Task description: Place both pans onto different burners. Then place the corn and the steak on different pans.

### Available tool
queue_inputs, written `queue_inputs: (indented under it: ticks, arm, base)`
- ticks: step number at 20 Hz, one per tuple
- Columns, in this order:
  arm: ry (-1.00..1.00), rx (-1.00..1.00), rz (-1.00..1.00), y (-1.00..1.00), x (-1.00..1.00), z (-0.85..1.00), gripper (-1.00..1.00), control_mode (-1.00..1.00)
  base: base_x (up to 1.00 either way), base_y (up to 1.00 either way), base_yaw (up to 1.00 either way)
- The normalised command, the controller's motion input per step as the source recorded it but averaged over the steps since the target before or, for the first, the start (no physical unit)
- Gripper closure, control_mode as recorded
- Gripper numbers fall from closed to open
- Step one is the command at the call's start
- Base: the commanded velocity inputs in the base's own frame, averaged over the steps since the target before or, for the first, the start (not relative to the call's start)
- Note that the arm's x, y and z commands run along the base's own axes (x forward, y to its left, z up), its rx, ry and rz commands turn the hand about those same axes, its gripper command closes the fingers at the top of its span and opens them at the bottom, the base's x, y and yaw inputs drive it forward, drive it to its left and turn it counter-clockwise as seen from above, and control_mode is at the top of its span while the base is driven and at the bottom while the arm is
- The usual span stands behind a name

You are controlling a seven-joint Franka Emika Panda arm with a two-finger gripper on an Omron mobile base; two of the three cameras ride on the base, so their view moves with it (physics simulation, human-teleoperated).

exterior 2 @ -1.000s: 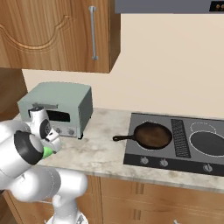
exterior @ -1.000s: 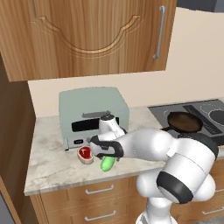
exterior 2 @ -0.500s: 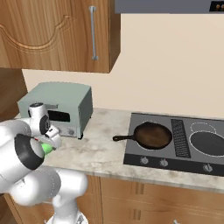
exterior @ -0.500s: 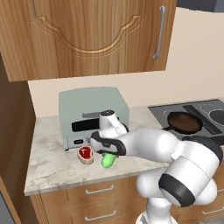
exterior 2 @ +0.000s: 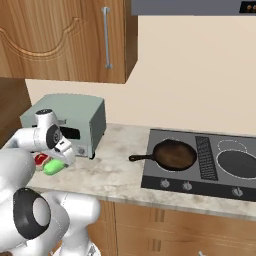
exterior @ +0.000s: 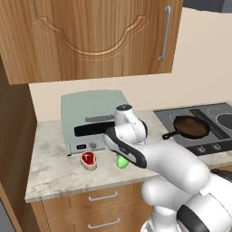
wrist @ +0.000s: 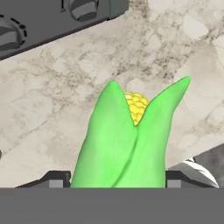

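My gripper point(wrist: 116, 177) is shut on the corn point(wrist: 131, 135), a bright green cob with yellow kernels at its tip. The corn point(exterior: 121, 161) is low over the counter in front of the toaster oven, with the hand point(exterior 2: 60, 161) above it. I cannot tell whether the corn point(exterior 2: 54, 167) touches the counter. The steak point(exterior: 88, 159) lies just left of it and shows as a red patch point(exterior 2: 41, 159) behind the arm. The rusty skillet point(exterior 2: 174, 154) sits on the cooktop's left front burner, also seen as the skillet point(exterior: 191, 127). The flatter dark grey pan point(exterior 2: 239, 163) rests on a right burner.
A pale green toaster oven point(exterior: 93, 120) stands against the wall behind the corn and steak. The cooktop's knobs point(exterior 2: 186, 185) line its front edge. Wooden cabinets point(exterior: 90, 36) hang overhead. Bare marble counter point(exterior 2: 110, 170) lies between the corn and the cooktop.
The jaws have closed onto the corn. The hand has since shifted slightly right and up with the corn. The steak and both pans have not moved.
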Motion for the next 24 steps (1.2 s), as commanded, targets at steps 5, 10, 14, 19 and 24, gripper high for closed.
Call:
queue_inputs:
  ticks: [5, 10, 14, 19, 24]
  arm:
    - [0.0, 0.0, -0.05, -0.52, 0.0, 0.29, 1.0, -1.0]
    - [0.0, 0.0, -0.06, -0.51, 0.0, 0.16, 1.0, -1.0]
    - [0.0, 0.0, -0.09, -0.4, 0.1, 0.18, 1.0, -1.0]
    - [0.0, 0.0, -0.1, -0.35, 0.22, 0.17, 1.0, -1.0]
    - [0.0, 0.0, -0.06, -0.37, 0.15, 0.15, 1.0, -1.0]
  base:
    - [0.0, 0.0, 0.0]
    - [0.0, 0.0, 0.0]
    - [0.0, 0.0, 0.0]
    - [0.0, 0.0, 0.0]
    - [0.0, 0.0, 0.0]
